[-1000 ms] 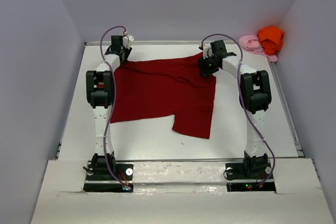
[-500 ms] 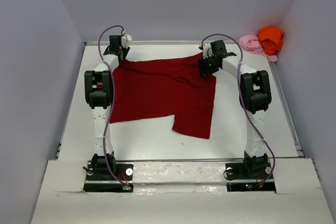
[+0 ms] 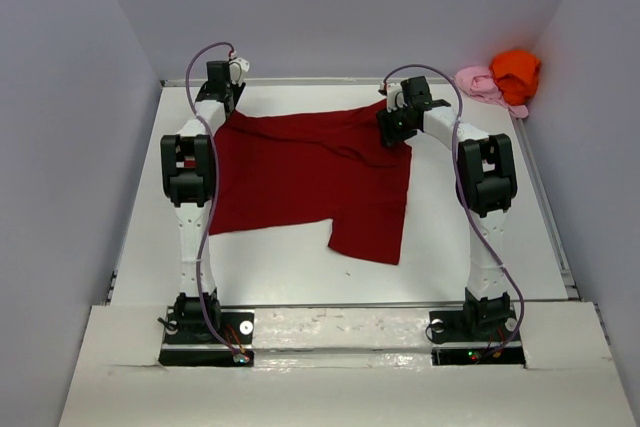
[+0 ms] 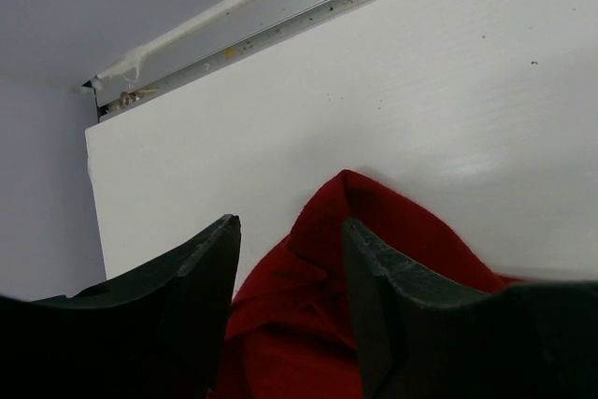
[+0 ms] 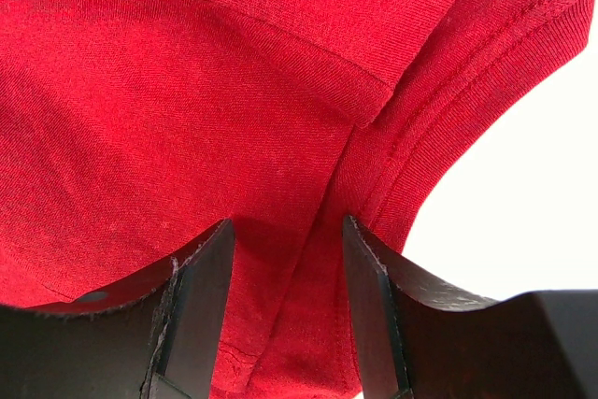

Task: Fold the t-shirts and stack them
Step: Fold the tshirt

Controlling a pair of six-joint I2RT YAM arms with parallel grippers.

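Left gripper: hangs with jaws apart, clamping nothing, above a raised far-left corner of the dark red t-shirt. Right gripper: likewise spread, low over a seam fold. Spread mid-table; orange t-shirt and pink t-shirt heaped far right.

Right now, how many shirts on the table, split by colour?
dark red shirt: 1
orange shirt: 1
pink shirt: 1
Total: 3
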